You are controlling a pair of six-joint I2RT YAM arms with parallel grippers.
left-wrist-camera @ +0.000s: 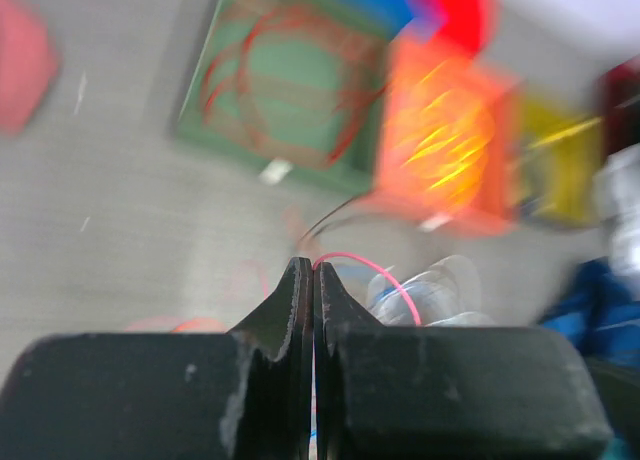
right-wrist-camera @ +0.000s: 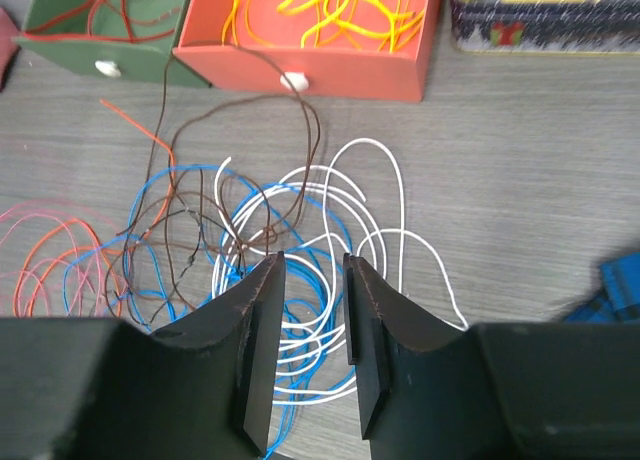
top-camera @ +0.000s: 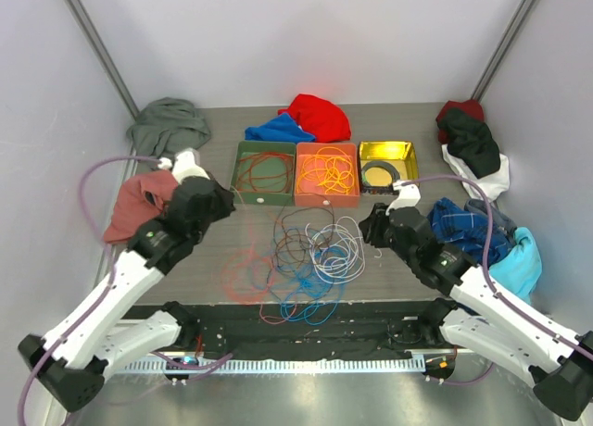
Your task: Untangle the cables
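Far left first: the left end effector (left-wrist-camera: pixel 313 270) has its fingers pressed together, and a thin pink-red cable (left-wrist-camera: pixel 375 265) arcs out right from the tips, so I'd say it's pinched on that strand. That view is blurry though, so take it with a grain of salt.

Next over, the green tray (top-camera: pixel 262 201) already has red wire looped in it. The orange tray (top-camera: pixel 326 201) beside it has orange-yellow wire, and the yellow tin (top-camera: pixel 387 146) holds a black coil (top-camera: pixel 380 176).

The cables (top-camera: pixel 310 255) that need sorting sit in a loose pile on the tabletop (top-camera: pixel 213 245), just in front of the trays and between the two arms. It's red, blue, brown and white all looped through each other.

The right end effector (right-wrist-camera: pixel 312 265) hangs over the white-and-blue part with its fingers apart and nothing between them.

What worries me:
- That pink-red strand looks threaded under blue loops (right-wrist-camera: pixel 140 205). Pull it up fast and the whole pile comes along, or a loop cinches into a real knot.
- It's a thin wire held only at the tips, so it could just slip out.
- The brown cable (right-wrist-camera: pixel 316 130) runs right up against the tray fronts, and a tug could drag it over a tray edge.
- If the right side closes where it is, it probably grabs nothing, being well above the cables.
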